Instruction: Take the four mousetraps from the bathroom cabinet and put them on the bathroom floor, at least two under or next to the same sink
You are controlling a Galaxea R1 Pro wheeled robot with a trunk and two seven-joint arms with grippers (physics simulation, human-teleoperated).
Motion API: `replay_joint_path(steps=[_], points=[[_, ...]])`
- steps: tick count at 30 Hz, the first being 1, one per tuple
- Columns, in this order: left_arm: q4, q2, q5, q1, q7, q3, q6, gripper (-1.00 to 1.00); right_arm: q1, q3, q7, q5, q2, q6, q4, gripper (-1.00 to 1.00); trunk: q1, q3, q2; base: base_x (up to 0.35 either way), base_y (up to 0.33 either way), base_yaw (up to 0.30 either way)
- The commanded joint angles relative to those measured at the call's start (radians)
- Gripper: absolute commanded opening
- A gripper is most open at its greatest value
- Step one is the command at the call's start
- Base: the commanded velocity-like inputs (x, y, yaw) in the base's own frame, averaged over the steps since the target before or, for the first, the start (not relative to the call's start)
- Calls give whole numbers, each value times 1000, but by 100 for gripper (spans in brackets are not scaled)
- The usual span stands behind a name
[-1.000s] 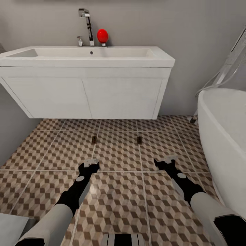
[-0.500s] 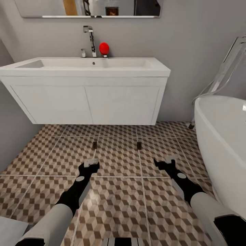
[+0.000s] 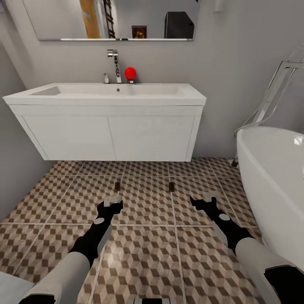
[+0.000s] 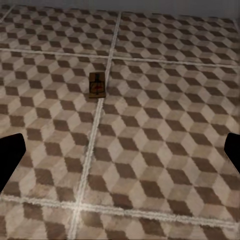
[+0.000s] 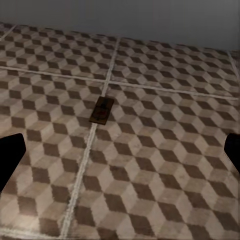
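A: What is the tool doing?

B: The left black-and-grey tool (image 3: pixel 113 200) is hanging low over the cube-patterned brown, beige and grey bathroom floor (image 3: pixel 143 249), spread wide and holding nothing. In its wrist view the dark fingertips (image 4: pixel 10 157) are sitting at opposite edges with bare tile between them. The right tool (image 3: pixel 205 198) is likewise gaping wide, empty and touching nothing.

A: Where are the traps?

B: Two tiny flat dark-brown mousetraps are lying on the tiles. The left mousetrap (image 3: pixel 118 184) is resting on a grout line just ahead of the left tool; the right mousetrap (image 3: pixel 172 185) is lying ahead of the right tool. Both are sitting just in front of the wide white rectangular sink (image 3: pixel 105 95) with its white two-door vanity (image 3: pixel 112 137). A rounded white bathtub (image 3: pixel 274 181) is standing to the right.

A: What does the step call for?

B: Judging by two traps down, two more seem to be waiting in the cabinet. Backing away cleanly matters: lifting both arms clear and steering the base away without nudging the placed traps.
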Motion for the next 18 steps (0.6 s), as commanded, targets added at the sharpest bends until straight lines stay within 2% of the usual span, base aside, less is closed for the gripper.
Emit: replay_joint_path(steps=[1, 18], points=[[1, 0, 1, 0, 3, 0, -2, 100, 0, 6, 3, -10, -1, -4, 1, 100, -1, 3, 0, 0, 0, 0], [1, 0, 1, 0, 3, -1, -2, 100, -1, 8, 3, -7, 0, -4, 1, 100, -8, 69, 4, 0, 0, 0]])
